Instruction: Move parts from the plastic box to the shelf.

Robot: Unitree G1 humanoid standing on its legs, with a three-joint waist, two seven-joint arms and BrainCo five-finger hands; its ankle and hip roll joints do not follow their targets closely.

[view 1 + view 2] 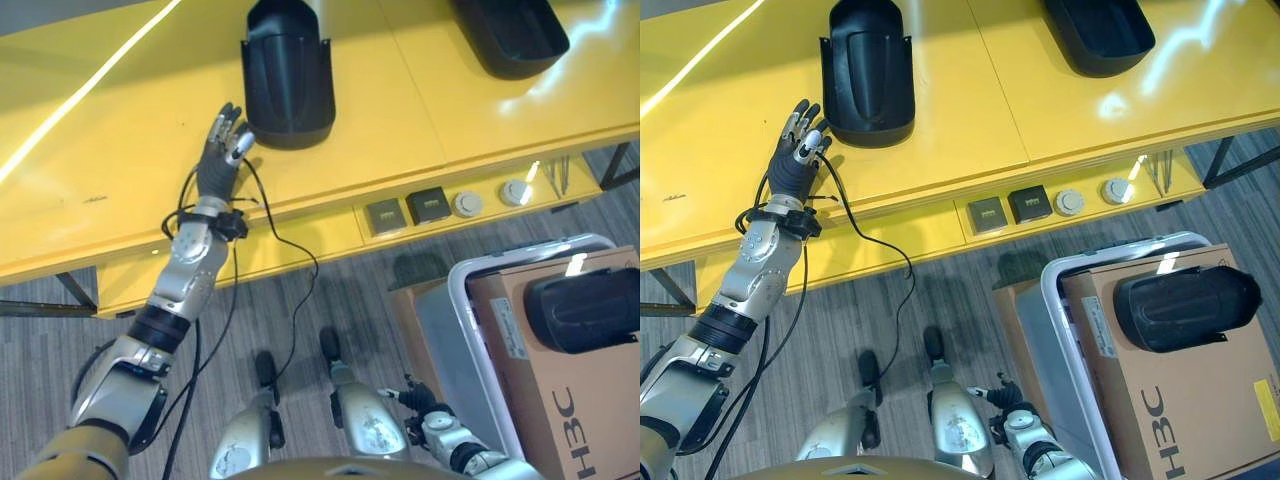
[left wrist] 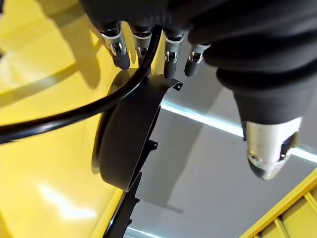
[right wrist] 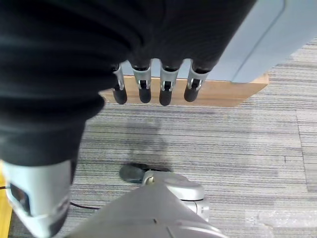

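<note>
Left wrist view is showing the left hand (image 2: 208,44) with its fingers (image 2: 119,47) held out roughly level and spread wide open, holding nothing, their dark tips hovering just off the rounded end of a black part (image 2: 124,148) lying on the yellow shelf (image 2: 44,163). From the head views, that hand (image 1: 222,150) is reaching out over the shelf (image 1: 100,180) just beside the part's (image 1: 288,75) near corner; I can't tell whether a tip is touching it. A second black part (image 1: 510,35) is sitting further along the shelf, well apart from the first.

The right hand (image 3: 148,54) is hanging low beside the box (image 1: 1065,340), fingers (image 3: 166,91) straight and relaxed, empty, pointing at the grey carpet (image 3: 223,144).

One more part (image 1: 1185,305) is waiting on top of brown cardboard (image 1: 1200,410) inside the white-rimmed box.

These parts are looking like moulded hard-plastic shells: stiff, hollow, probably light for their bulk, and smooth enough to be slippery. I'd guess the long edges or the open rim are giving the best hold, thumb on one side and fingers wrapping the other, since the domed back is offering nothing to catch. They're seeming sturdy rather than fragile, though a pinch at one end alone could let the shell swing.
</note>
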